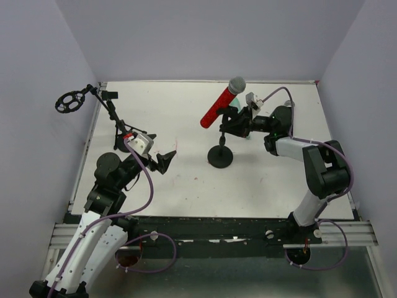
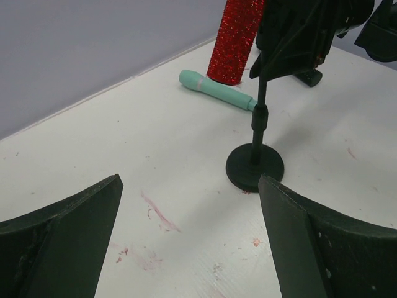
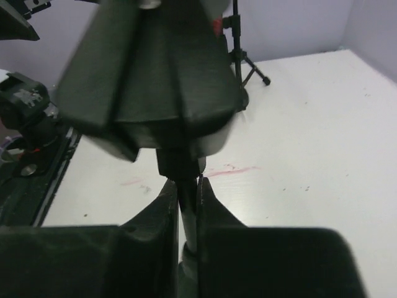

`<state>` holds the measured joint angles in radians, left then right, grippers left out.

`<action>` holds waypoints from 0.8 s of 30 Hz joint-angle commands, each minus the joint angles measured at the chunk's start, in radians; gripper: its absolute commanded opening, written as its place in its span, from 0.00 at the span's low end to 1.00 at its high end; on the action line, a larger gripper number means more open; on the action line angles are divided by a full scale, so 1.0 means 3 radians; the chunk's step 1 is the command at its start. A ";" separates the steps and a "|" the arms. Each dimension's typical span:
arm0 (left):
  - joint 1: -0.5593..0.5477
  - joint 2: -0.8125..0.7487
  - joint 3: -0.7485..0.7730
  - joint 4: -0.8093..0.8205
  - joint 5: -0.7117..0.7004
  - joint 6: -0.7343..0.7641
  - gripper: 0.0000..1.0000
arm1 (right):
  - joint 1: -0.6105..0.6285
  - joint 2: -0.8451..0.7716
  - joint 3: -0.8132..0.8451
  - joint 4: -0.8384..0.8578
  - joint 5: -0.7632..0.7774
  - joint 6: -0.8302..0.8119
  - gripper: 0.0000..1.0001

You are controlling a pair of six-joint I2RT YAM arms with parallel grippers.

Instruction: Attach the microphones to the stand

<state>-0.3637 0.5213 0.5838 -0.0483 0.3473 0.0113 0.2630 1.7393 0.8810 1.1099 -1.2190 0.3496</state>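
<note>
A red microphone [image 1: 218, 107] with a silver mesh head sits tilted in the clip of a small black stand [image 1: 220, 156] with a round base. My right gripper [image 1: 234, 121] is shut on that stand's thin pole [image 3: 188, 208], just under the clip [image 3: 155, 81]. A mint-green microphone [image 2: 217, 90] lies flat on the table behind the stand's base [image 2: 254, 166], beside the red microphone [image 2: 236, 37]. My left gripper [image 2: 189, 230] hangs open above the table to the left of the stand, nothing between its fingers [image 2: 68, 239].
A black tripod boom stand [image 1: 115, 121] with a ring-shaped mount [image 1: 70, 100] stands at the table's far left, and shows as the tripod stand [image 3: 239, 46] in the right wrist view. Grey walls close in three sides. Red smears [image 2: 158, 211] mark the white tabletop.
</note>
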 commanded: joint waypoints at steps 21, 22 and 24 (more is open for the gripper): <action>0.0011 0.0001 -0.0013 0.0069 -0.0156 0.0085 0.98 | -0.0462 -0.0235 0.1516 -0.2910 0.0498 -0.1761 0.00; 0.0011 0.0001 -0.0018 0.0069 -0.0151 0.0090 0.98 | -0.0513 -0.0245 0.1552 -0.2943 0.0580 -0.1789 0.00; 0.0011 0.0001 -0.0018 0.0069 -0.0150 0.0090 0.98 | -0.0610 -0.0219 0.1639 -0.2938 0.0668 -0.1769 0.00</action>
<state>-0.3637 0.5259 0.5831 -0.0463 0.3222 0.0235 0.1143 1.7126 1.2972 0.4759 -1.1324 0.0174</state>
